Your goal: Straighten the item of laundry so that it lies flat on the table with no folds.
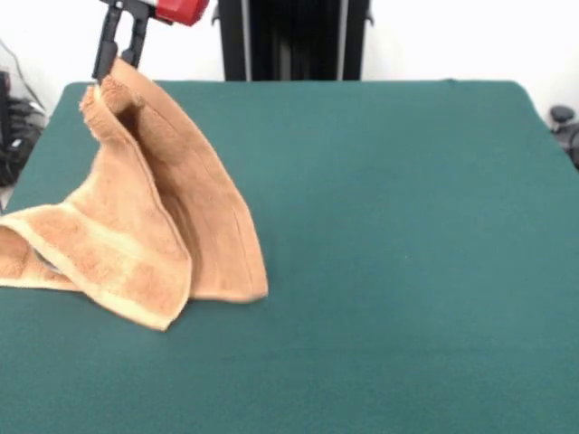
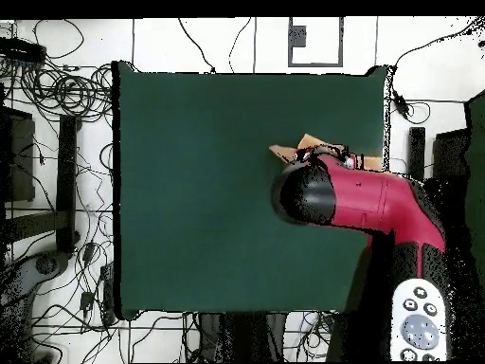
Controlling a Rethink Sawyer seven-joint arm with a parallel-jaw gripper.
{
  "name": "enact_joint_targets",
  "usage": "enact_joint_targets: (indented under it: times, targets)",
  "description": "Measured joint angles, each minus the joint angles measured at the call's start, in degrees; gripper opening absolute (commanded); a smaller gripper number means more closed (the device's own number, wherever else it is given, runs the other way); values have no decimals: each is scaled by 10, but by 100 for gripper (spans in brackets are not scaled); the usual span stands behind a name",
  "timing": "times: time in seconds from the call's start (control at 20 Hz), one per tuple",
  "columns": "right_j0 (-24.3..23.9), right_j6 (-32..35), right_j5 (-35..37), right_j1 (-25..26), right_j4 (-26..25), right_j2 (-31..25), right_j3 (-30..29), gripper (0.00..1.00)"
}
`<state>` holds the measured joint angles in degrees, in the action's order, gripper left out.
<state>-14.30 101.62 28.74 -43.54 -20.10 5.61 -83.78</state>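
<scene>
The tan-orange towel hangs by one corner from my gripper at the front view's upper left. Its lower part rests in folds on the green table, with one flap spread to the left edge. The black fingers are shut on the towel's top corner. In the overhead view the red and black arm covers most of the towel; only a small tan piece shows near the table's right side.
The black pedestal stands at the table's far side. Cables and stands lie on the floor around the table.
</scene>
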Motion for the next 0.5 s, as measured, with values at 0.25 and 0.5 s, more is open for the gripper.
enact_joint_targets:
  times: [0.25, 0.5]
  targets:
    - [-14, 0, -1, -11, -3, -44, -2, 0]
    - [-63, 0, -23, -30, -2, -130, -18, 0]
